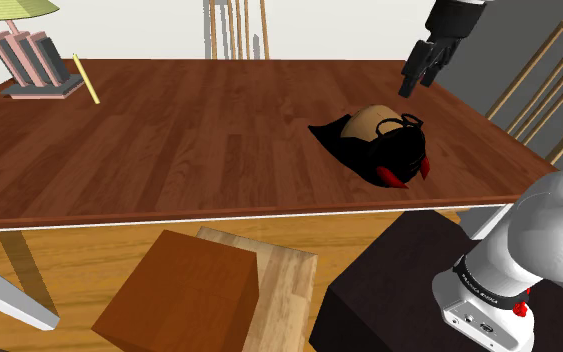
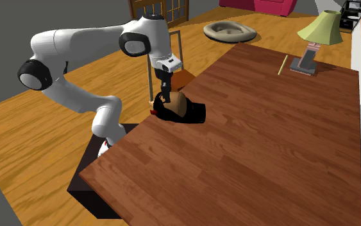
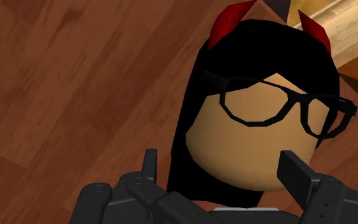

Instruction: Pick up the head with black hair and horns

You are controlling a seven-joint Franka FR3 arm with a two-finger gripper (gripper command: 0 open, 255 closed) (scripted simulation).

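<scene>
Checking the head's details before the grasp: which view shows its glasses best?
The wrist view: the black glasses sit large and face-on on the head. The shoulder view shows them as a thin dark outline; in the second exterior view they are too small to tell.

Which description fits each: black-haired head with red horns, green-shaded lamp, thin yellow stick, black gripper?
1 horned head
2 green-shaded lamp
3 yellow stick
4 black gripper

a open, above the head
b standing at a corner of the wooden table
c face up on the table
d beside the lamp's base

Pairs: 1-c, 2-b, 3-d, 4-a
</scene>
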